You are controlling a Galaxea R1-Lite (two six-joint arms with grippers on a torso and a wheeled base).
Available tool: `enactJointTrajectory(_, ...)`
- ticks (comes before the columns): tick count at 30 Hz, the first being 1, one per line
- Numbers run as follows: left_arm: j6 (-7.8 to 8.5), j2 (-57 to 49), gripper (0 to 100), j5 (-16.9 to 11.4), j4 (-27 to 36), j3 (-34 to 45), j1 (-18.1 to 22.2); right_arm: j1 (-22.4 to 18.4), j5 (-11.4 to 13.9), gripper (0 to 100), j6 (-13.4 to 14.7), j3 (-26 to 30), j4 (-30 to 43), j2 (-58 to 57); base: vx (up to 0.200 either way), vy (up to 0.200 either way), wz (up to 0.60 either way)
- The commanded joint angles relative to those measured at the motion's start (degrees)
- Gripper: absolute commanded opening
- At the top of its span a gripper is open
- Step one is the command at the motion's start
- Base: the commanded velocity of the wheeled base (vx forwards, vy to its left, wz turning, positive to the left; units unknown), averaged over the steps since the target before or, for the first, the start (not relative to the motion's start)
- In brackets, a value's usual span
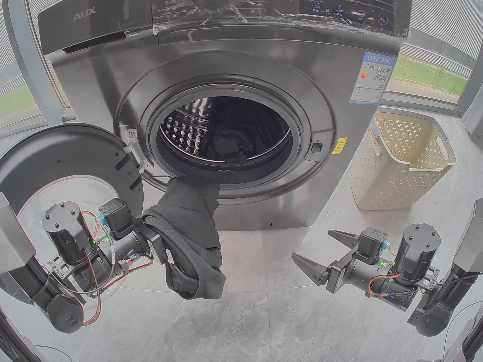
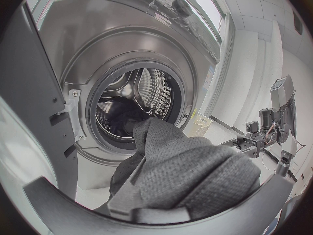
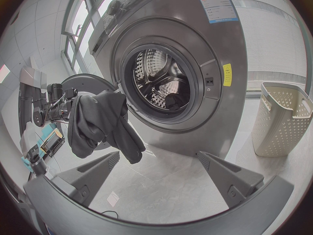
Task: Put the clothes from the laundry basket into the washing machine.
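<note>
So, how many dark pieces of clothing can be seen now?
2. One dark grey fabric garment hangs from the left gripper, below the washing machine's round opening; another dark garment lies inside its steel drum. The cream plastic laundry basket may hide more.

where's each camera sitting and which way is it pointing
Head view: on the robot's head, looking down at the washing machine; left gripper and right gripper show low.
Left wrist view: on the left wrist, facing the drum past its own jaws, shut on the dark garment.
Right wrist view: on the right wrist, facing the machine over its own open jaws.
Shared: all three show the laundry basket.
</note>
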Motion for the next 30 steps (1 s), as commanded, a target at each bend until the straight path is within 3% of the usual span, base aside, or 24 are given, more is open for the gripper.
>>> enactJointTrajectory(1, 0.01, 0.9, 0, 0.1, 0.0, 0.2, -0.2, 0.1, 0.0, 100, 0.1, 0.0, 0.0, 0.2, 0.2, 0.0, 0.0)
enactJointTrajectory(10, 0.1, 1.4, 0, 0.1, 0.0, 0.1, -0.3, 0.7, 0.0, 100, 0.2, 0.5, 0.1, 0.1, 0.2, 0.0, 0.0)
enactJointTrajectory(30, 0.01, 2.2, 0, 0.4, -0.1, 0.4, -2.1, 1.0, 0.0, 100, 0.2, 1.0, 0.0, 0.2, 0.0, 0.0, 0.0)
